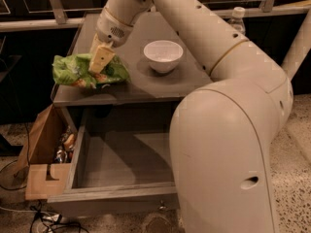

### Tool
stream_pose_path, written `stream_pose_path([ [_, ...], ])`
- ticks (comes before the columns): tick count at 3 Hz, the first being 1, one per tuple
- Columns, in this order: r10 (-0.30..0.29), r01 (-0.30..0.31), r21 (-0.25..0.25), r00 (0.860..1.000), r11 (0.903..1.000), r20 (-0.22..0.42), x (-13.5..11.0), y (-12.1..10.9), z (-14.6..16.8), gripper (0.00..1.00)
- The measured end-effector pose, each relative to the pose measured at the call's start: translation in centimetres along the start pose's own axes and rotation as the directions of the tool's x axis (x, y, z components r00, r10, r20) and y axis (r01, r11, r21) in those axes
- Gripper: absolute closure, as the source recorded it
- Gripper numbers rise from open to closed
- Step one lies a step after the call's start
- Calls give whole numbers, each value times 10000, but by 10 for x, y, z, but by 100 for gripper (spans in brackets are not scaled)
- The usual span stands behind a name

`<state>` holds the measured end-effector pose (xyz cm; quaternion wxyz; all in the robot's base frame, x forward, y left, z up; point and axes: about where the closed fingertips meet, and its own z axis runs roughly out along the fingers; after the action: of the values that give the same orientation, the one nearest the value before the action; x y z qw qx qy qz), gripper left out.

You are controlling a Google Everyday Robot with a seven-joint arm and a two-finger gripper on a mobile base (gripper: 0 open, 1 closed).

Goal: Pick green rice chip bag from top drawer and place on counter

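- My gripper hangs above the front-left part of the counter, its two pale fingers pointing down and clenched on the top of the green rice chip bag.
- The bag is out of the top drawer. It sits at the counter's left front corner, and its left end reaches out past the counter's left edge.
- I cannot tell whether the bag's underside is resting on the counter or hanging just above it.
- If I let go here, the overhanging end could drag the bag off the corner and into the cardboard box below, or back into the open drawer. I judge a spot further in to be safer.
- The white bowl stands near, to the right of the bag, and a careless sideways shift could nudge it.
- The crinkly bag may slip from a grip on a loose fold.
- My own arm covers the drawer's right side.
- A bottle shows only partly behind my arm.
- The box's contents are too dark to name.
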<state>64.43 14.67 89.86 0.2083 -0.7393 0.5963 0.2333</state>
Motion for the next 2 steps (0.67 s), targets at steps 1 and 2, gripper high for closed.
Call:
stream_pose_path([
  [1, 151, -151, -132, 9999, 9998, 58, 18, -8, 14, 100],
  [2, 296, -287, -284, 9991, 9992, 315, 31, -13, 26, 100],
])
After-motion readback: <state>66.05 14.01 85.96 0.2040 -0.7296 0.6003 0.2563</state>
